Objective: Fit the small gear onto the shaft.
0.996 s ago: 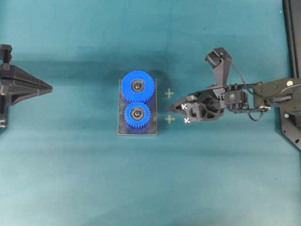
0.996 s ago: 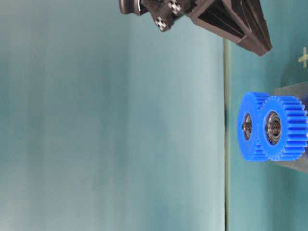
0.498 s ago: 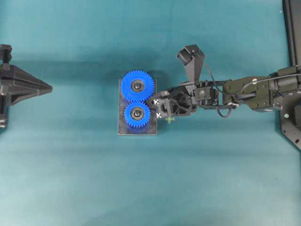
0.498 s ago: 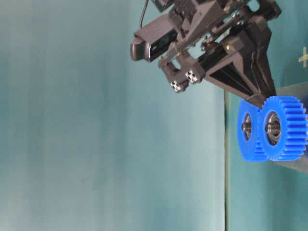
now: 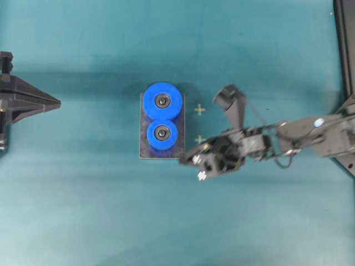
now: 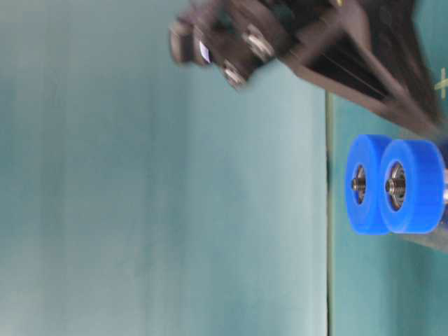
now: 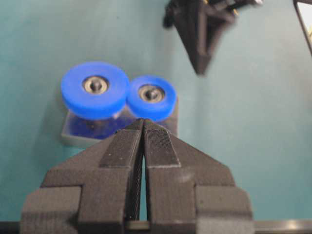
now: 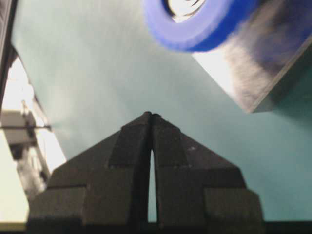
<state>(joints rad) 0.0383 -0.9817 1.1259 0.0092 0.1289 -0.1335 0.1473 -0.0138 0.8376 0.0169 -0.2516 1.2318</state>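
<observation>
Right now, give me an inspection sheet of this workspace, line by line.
Surface: teal table mat, two small yellow cross marks beside the plate.
Job's things: small gear seated on its shaft on the grey plate, meshed with the large gear; both gears look smeared, teeth not resolvable.
Clutter: nothing seen.
Grippers: right gripper shut, empty, off the plate's lower right corner; left gripper shut, empty, far left of the plate.
Cables: black cable looped along the right arm.
Surroundings: dark frame edge at the right border.
</observation>
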